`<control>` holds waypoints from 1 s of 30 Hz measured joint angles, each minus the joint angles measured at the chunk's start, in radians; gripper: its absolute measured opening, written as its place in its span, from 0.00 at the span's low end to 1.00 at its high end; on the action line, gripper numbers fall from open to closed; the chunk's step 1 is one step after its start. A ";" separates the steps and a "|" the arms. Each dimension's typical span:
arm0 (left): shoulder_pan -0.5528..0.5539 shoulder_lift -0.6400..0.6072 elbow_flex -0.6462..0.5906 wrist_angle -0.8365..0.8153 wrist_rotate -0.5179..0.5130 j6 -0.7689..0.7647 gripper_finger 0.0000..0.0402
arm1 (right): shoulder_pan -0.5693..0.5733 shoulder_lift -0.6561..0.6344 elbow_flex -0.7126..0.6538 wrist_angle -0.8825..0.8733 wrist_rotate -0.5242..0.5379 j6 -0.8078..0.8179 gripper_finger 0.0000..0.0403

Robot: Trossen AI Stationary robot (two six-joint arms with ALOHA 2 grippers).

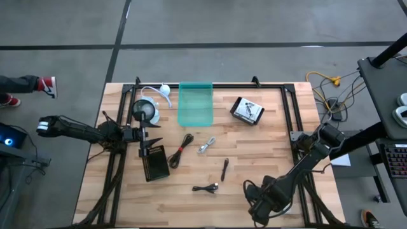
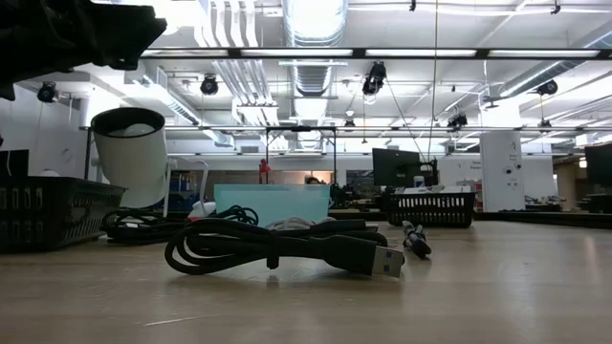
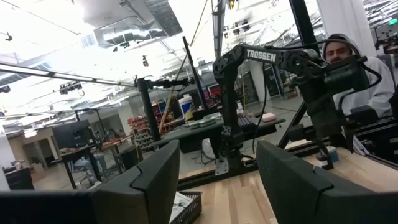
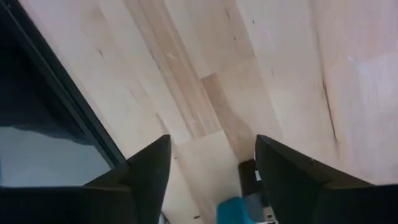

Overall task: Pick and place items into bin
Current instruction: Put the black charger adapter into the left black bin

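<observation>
The teal bin (image 1: 194, 104) stands at the table's far middle. On the wood nearer lie a black cable with red (image 1: 180, 150), a grey-white cable, a black stick (image 1: 225, 169) and a coiled black cable (image 1: 206, 187) with a USB plug (image 2: 386, 261). My left gripper (image 1: 151, 137) waits open at the table's left, pointing slightly upward across the table, nothing between its fingers (image 3: 155, 180). My right gripper (image 1: 262, 205) hangs open near the front right, pointing down at something black and blue on the wood (image 4: 211, 124), to the right of the coiled cable.
A black mesh basket (image 1: 155, 163) lies beside my left gripper, and a white lamp head (image 1: 146, 112) stands behind it. A small black tray with white cards (image 1: 247, 110) sits right of the bin. A person (image 3: 354, 62) is beyond the table's right side.
</observation>
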 joint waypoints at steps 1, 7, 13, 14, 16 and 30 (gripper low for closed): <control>0.000 -0.001 0.000 0.000 0.000 0.000 0.49 | 0.000 0.000 0.000 0.000 0.001 -0.020 0.57; 0.000 0.000 0.000 0.000 0.000 0.000 0.49 | 0.000 0.000 -0.006 -0.028 0.018 -0.058 0.72; 0.000 0.001 0.000 0.000 0.000 0.001 0.49 | 0.016 0.000 -0.013 -0.085 0.005 -0.079 0.77; 0.000 0.001 0.000 0.000 0.000 0.001 0.49 | 0.021 0.003 -0.014 -0.084 -0.005 -0.096 0.76; 0.000 0.001 0.000 0.000 0.000 0.001 0.49 | 0.023 0.012 -0.014 -0.084 -0.046 -0.131 0.75; 0.000 -0.001 0.000 0.000 0.000 0.001 0.49 | 0.049 0.066 -0.016 -0.144 -0.088 -0.233 0.71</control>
